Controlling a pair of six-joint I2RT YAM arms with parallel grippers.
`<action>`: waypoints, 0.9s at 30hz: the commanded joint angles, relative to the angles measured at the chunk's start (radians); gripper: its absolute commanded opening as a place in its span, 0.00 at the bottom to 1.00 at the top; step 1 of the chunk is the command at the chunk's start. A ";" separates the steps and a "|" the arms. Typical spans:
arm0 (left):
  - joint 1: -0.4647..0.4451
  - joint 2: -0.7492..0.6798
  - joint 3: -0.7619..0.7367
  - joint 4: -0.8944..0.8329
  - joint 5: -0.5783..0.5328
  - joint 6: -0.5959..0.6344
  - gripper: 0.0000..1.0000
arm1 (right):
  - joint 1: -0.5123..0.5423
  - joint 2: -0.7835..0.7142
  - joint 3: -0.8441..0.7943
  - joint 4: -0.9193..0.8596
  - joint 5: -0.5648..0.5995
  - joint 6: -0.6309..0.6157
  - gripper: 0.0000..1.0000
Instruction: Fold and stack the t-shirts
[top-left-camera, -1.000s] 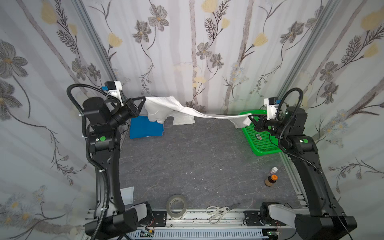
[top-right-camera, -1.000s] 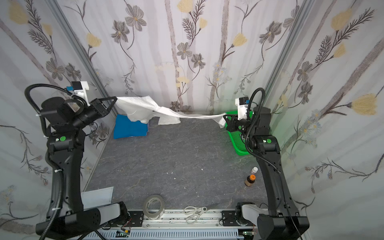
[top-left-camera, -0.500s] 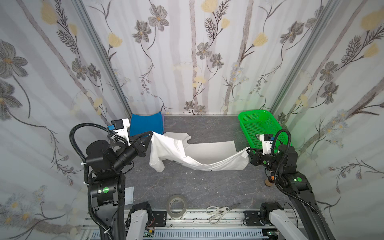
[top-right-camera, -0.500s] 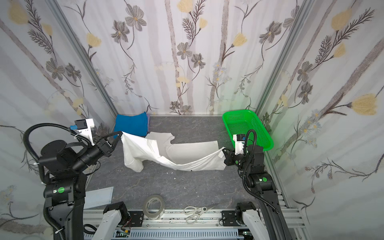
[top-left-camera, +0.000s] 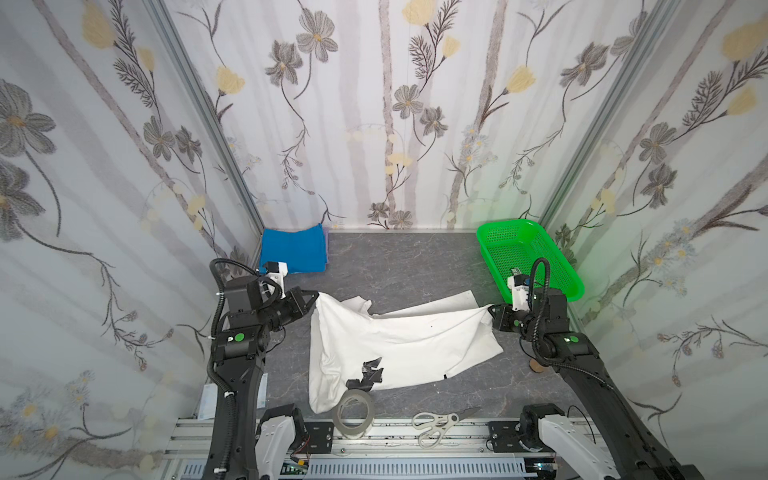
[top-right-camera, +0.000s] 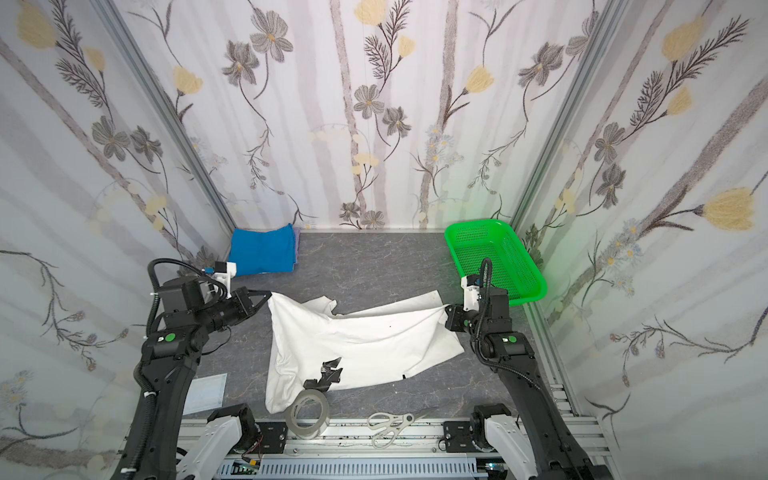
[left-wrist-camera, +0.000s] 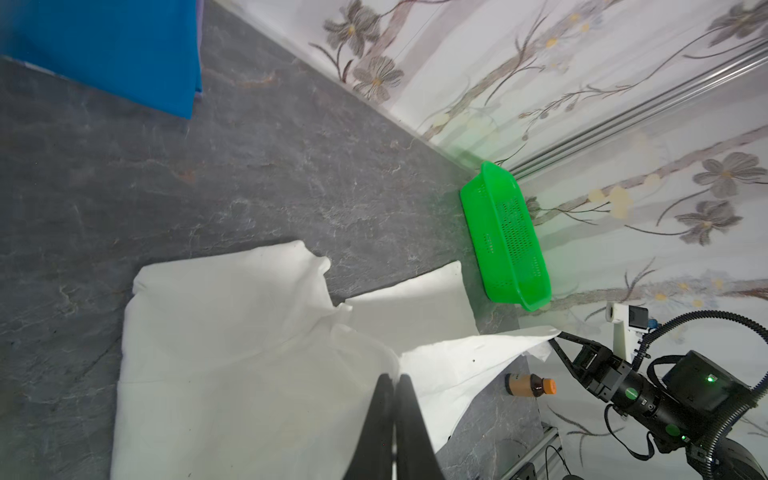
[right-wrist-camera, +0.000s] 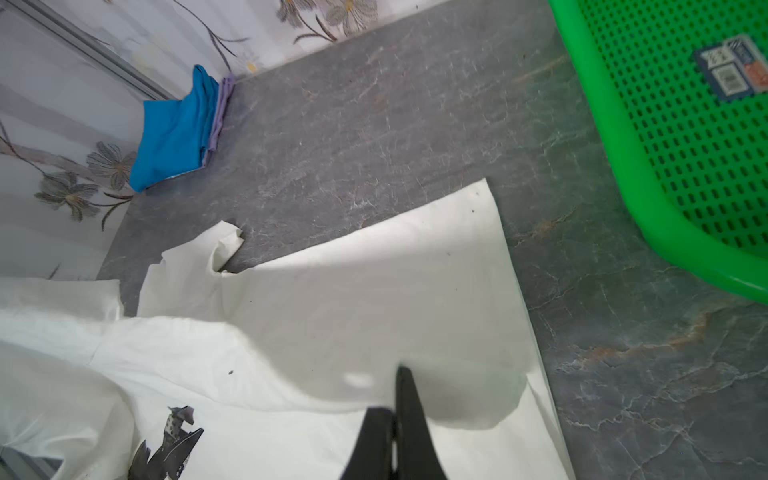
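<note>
The white t-shirt (top-left-camera: 399, 345) (top-right-camera: 361, 345) is stretched between both grippers over the middle of the grey table. Its far edge is lifted and its near part lies on the table as far as the front edge, with the black-and-grey print (top-left-camera: 368, 374) showing. My left gripper (top-left-camera: 314, 296) (top-right-camera: 266, 296) (left-wrist-camera: 392, 376) is shut on the shirt's left corner. My right gripper (top-left-camera: 490, 309) (top-right-camera: 445, 309) (right-wrist-camera: 390, 390) is shut on its right corner. The folded blue t-shirt (top-left-camera: 293, 249) (top-right-camera: 264, 251) (right-wrist-camera: 174, 137) lies in the back left corner.
A green basket (top-left-camera: 528, 257) (top-right-camera: 498, 257) stands at the back right. A tape roll (top-left-camera: 353, 413) overlaps the shirt's near edge, and scissors (top-left-camera: 440, 422) lie on the front rail. A brown bottle (left-wrist-camera: 528, 384) stands by the right arm. A lilac cloth (right-wrist-camera: 220, 112) lies under the blue t-shirt.
Both arms have drawn back from the rear wall toward the front and come lower, still gripping the white shirt. The shirt, earlier stretched in the air, now lies partly on the table.
</note>
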 joint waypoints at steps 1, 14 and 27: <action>-0.061 0.080 -0.047 0.094 -0.170 -0.028 0.00 | 0.034 0.081 -0.039 0.141 -0.010 0.062 0.00; -0.191 0.349 -0.243 0.282 -0.510 -0.257 0.00 | 0.231 0.610 0.132 0.209 0.075 0.154 0.00; -0.232 0.939 0.183 0.406 -0.474 -0.215 0.00 | 0.155 0.992 0.491 0.146 0.090 0.173 0.00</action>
